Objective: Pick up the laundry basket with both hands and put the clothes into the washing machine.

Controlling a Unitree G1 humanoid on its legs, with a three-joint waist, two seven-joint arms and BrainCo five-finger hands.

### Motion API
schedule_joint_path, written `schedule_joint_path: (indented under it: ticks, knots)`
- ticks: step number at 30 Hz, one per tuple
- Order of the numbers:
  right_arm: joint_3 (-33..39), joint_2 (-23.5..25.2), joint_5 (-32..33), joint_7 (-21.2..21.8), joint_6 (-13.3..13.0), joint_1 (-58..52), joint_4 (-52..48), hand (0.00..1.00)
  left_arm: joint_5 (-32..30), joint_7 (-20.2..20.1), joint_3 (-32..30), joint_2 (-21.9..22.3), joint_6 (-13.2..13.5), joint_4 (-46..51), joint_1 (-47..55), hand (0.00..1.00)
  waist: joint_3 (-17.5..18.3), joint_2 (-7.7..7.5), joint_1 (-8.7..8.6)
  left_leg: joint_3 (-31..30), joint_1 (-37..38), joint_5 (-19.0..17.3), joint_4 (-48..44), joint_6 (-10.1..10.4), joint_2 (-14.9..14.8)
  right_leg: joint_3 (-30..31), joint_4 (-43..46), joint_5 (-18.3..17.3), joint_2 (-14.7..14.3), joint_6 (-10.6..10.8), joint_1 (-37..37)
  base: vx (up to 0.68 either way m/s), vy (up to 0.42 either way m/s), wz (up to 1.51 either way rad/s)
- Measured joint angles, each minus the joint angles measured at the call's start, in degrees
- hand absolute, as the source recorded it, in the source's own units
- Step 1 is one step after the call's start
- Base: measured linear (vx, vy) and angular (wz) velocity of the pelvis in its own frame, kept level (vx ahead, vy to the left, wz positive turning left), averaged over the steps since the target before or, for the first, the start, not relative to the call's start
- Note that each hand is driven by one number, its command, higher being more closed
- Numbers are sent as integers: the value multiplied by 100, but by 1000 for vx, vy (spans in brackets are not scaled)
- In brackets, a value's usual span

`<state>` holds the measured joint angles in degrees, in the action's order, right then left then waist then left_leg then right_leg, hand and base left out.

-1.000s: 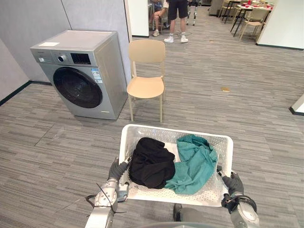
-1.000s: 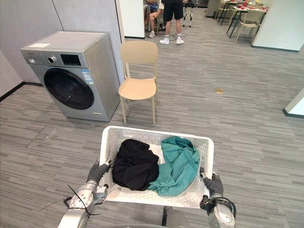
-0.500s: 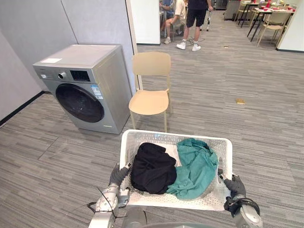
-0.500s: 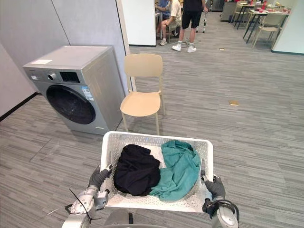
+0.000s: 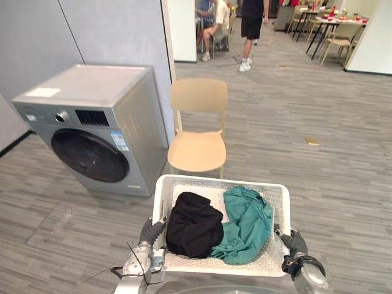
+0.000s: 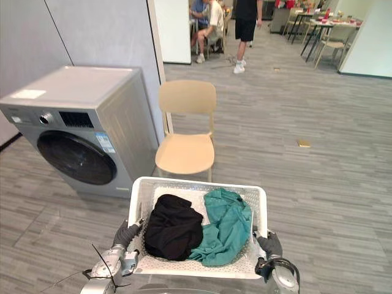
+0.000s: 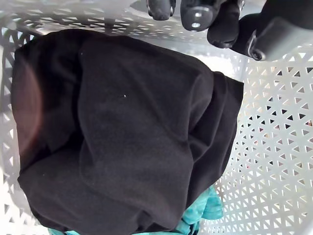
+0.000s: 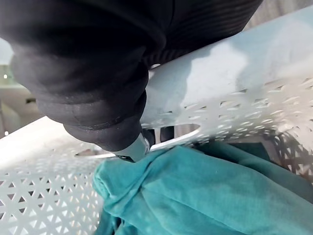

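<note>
At the robot's front, low and close to its body, the basket (image 5: 208, 184) hangs off the floor between its two hands. It is a white tub with perforated walls. A black garment (image 5: 193, 223) is bunched in the basket's left half. A teal garment (image 5: 248, 222) is crumpled in the right half. The two touch down the middle, and the teal cloth spills a little under the black one's near edge.

The left hand (image 5: 150, 231) sits at the basket's left wall. Its dark-tipped fingers (image 7: 194, 13) are hooked over the rim, with the tips showing inside just above the black garment. The right hand (image 5: 293, 242) is at the right wall. In its wrist view a finger (image 8: 133, 147) pokes in through the handle slot and ends right beside the teal cloth, so that hand is clamped on the rim too.

Past the basket stands a pale wooden chair (image 5: 197, 131), facing the robot, with its seat bare. Just left of the chair stands the grey washer (image 5: 98, 116). Its round dark door (image 5: 90, 155) is closed and faces out to the front. The washer stands apart from the basket, ahead and to the left, with its back to a grey wall (image 5: 110, 30).

The floor (image 5: 306, 184) is grey plank. A small yellowish scrap (image 5: 312, 141) lies on it, off to the right and well away from the chair. At the far end of the room a person in dark shorts (image 5: 251, 21) stands, and another sits just to that person's left. Tables and chairs (image 5: 334, 27) are farther right.
</note>
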<state>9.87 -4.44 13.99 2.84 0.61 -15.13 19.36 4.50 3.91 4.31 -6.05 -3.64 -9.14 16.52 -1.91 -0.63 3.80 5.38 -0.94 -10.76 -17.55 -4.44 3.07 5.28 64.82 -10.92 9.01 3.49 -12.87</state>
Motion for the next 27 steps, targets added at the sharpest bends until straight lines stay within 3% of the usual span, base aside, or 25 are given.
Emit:
schedule_joint_path:
  ticks: [3, 4, 5, 6, 8, 10, 13, 14, 16, 17, 18, 19, 20, 21, 22, 23, 24, 25, 26, 27]
  knots:
    - [27, 161, -4, -10, -3, -75, -368, 100, 17, -11, -3, -87, -2, 333, 0, 100, -74, 74, -19, -41, 360, -258, 150, -28, -77, -714, -1431, -267, -194, 32, -513, 191, 52, 3]
    - [29, 178, -3, -11, -2, -81, -512, 100, 68, -12, -21, -98, -1, 451, 3, 100, -88, 73, -26, -47, 466, -351, 168, -37, -124, -1008, -2433, -240, -300, 12, -515, 267, -21, 1]
    - [16, 176, -4, -17, -5, -81, -646, 100, 121, -3, -33, -102, 4, 493, -20, 100, -73, -8, -22, -56, 553, -464, 173, 34, -140, -1090, -3463, -113, -462, -2, -481, 379, -52, 10]
    - [-22, 156, -3, -27, -9, -96, -719, 100, 145, -3, -43, -90, 11, 499, -25, 100, -6, -94, -51, -157, 587, -582, 163, 122, -144, -893, -4119, 434, -644, -175, -378, 357, -72, 28]
    - [14, 73, 13, -56, -4, -102, -715, 100, 145, -12, -2, -61, 9, 495, -37, 100, 31, -68, -230, -441, 662, -720, 156, 242, -243, -793, -4250, 812, -851, -413, -187, 502, -126, 62]
    - [36, -10, 47, -72, -7, -102, -729, 100, 140, -1, -13, 94, 7, 413, -70, 100, 82, 16, -285, -577, 791, -722, -46, 451, -431, -1114, -4100, 580, -912, -602, -39, 521, -122, 50]
    - [35, -117, 144, -85, -11, -146, -767, 100, 140, -21, 5, 153, -35, 385, -143, 100, 9, 225, -290, -777, 260, -517, -1665, 757, -577, -1341, -4398, 349, -998, -652, 547, 355, -127, 43]
    - [39, -173, 193, -116, -12, -206, -917, 100, 140, -25, 2, 208, -36, 385, -181, 100, -107, 471, -283, -841, -328, 55, -3276, 802, -773, -1486, -4639, 248, -1164, -728, 1012, 313, -101, 36]
    - [-26, -165, 222, -143, -18, -283, -966, 100, 138, -32, -35, 220, -30, 386, -120, 100, -113, 551, -110, -761, -846, 736, -4527, 797, -958, -1451, -4834, 62, -1290, -883, 1427, 283, -47, 3]
    - [-38, -151, 223, -151, -17, -275, -963, 100, 137, -36, -45, 210, -26, 386, -119, 100, -114, 555, -107, -719, -994, 715, -4811, 782, -1025, -1447, -4854, -15, -1295, -898, 1531, 278, -24, 3]
    - [-72, -160, 222, -157, -17, -258, -965, 100, 137, -55, -79, 205, -22, 385, -118, 100, -115, 531, -94, -602, -1290, 593, -5075, 641, -1158, -1422, -4908, -118, -1277, -881, 1680, 271, -22, -1]
    - [-74, -161, 222, -161, -14, -254, -963, 100, 138, -72, -89, 206, -23, 381, -115, 100, -110, 462, 15, -420, -1453, 434, -4795, 450, -1294, -1323, -4957, -152, -1197, -854, 1749, 322, 4, -17]
    - [-74, -164, 222, -164, -12, -253, -958, 100, 138, -78, -91, 206, -23, 380, -107, 100, -106, 406, 65, -352, -1485, 308, -4445, 466, -1334, -1259, -5006, -151, -1132, -839, 1770, 323, 48, -46]
    - [-78, -175, 220, -164, -7, -210, -921, 100, 142, -85, -101, 206, 6, 334, -97, 100, -92, 247, 129, -379, -1504, 122, -3178, 524, -1314, -1112, -5080, -125, -957, -749, 1786, 284, 76, -48]
    - [-91, -186, 218, -165, -4, -168, -879, 100, 147, -86, -100, 207, 58, 275, -99, 100, -95, 190, 154, -420, -1435, 122, -2436, 531, -1301, -1034, -5119, -117, -884, -715, 1781, 306, 116, -52]
    - [-108, -251, 177, -167, 29, -100, -835, 100, 160, -78, -98, 241, 92, 188, -98, 100, -101, 159, 163, -626, -1321, 177, -1125, 617, -1297, -926, -5196, -99, -800, -673, 1787, 305, 173, -50]
    - [-106, -372, 169, -165, 25, 53, -581, 100, 175, -74, -71, 256, 147, 51, -99, 100, -87, 180, 129, -1002, -1181, 338, -113, 852, -1273, -806, -5228, -94, -780, -583, 1785, 295, 199, -50]
    - [-120, -414, 169, -165, 26, 141, -429, 100, 187, -59, -47, 256, 155, -34, -106, 100, -72, 202, 122, -1146, -1122, 476, 179, 1008, -1291, -745, -5237, -132, -776, -457, 1799, 287, 257, -54]
    - [-133, -498, 155, -164, 44, 217, -212, 100, 220, -24, 22, 284, 158, -242, -126, 100, -40, 299, 108, -1301, -1056, 899, 400, 1271, -1314, -622, -5305, -249, -789, -259, 1922, 244, 248, -42]
    - [-129, -546, 115, -161, 68, 212, -144, 100, 220, -18, 43, 331, 156, -352, -119, 100, 11, 383, 92, -1297, -1017, 1205, 459, 1222, -1311, -578, -5320, -294, -807, -184, 1972, 404, 493, -38]
